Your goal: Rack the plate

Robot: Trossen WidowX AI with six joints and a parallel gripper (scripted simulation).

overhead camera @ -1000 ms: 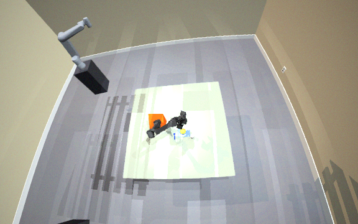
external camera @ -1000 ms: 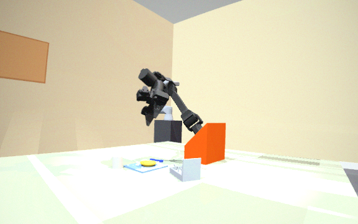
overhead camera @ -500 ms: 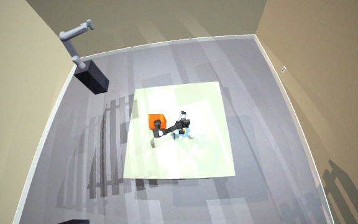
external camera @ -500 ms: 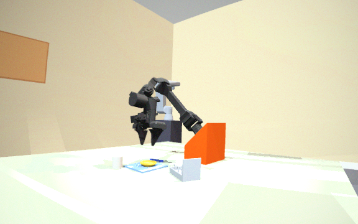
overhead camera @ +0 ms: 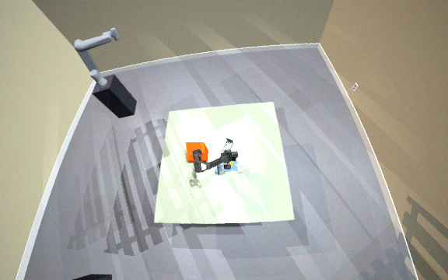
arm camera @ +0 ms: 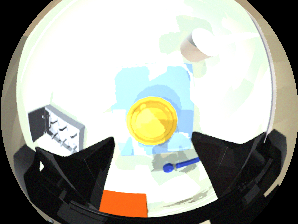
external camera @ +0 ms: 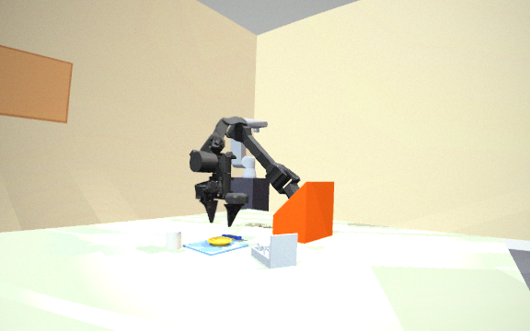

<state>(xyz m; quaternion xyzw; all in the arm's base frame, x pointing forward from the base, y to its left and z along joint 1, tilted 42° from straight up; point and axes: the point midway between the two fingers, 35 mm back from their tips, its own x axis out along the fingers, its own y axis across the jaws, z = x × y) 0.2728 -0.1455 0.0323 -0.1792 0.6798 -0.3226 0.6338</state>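
The yellow plate lies flat on the light blue mat. In the top view the plate is mostly hidden under the arm. The grey dish rack stands beside the mat, with a tall panel at one end and rows of short rails. It also shows in the top view. My gripper is open and empty. It points down and hangs above the plate, not touching it.
A white cup stands beside the mat, on the side away from the rack. A blue utensil lies near the mat's edge. An orange block with a sloped side stands by the arm's base.
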